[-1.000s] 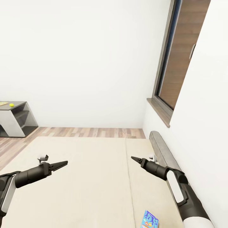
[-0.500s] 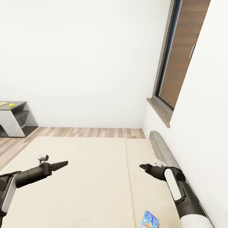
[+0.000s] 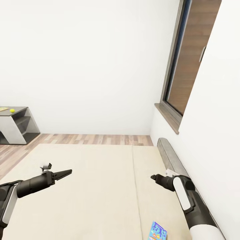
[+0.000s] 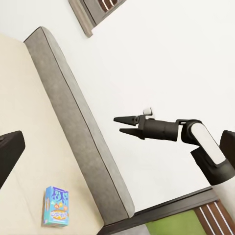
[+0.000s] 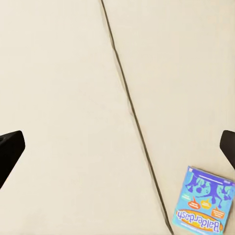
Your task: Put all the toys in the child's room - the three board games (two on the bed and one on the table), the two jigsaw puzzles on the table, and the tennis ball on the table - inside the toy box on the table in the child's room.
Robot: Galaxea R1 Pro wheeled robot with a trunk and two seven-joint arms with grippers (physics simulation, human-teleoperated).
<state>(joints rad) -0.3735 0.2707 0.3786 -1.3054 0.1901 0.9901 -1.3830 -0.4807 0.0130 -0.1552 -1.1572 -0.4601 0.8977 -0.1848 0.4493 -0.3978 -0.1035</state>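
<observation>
- The small blue board game (image 5: 204, 205) lies flat on the bed (image 3: 90, 186), just to the right of the mattress seam (image 5: 129, 110) and at the near end of it, print side up.
- I judge it a light, stiff cardboard box with a smooth printed face, so likely a little slippery; lying flush on the soft mattress, it leaves me no gap beneath.
- My best hold would be across its short width, pinching the two long edges, or tipping up one edge first.
- My right gripper (image 4: 121, 124) hangs above the bed, to the right of the seam and beyond the box, touching nothing; its fingers stand a little apart at the tips in the left wrist view, and it holds nothing.
- My left gripper (image 3: 67, 172) hovers well to the left of the seam, empty; its fingers stand wide apart.
- Far off to the left of the bed, the tennis ball (image 3: 12, 110) sits on the table (image 3: 20, 110).
</observation>
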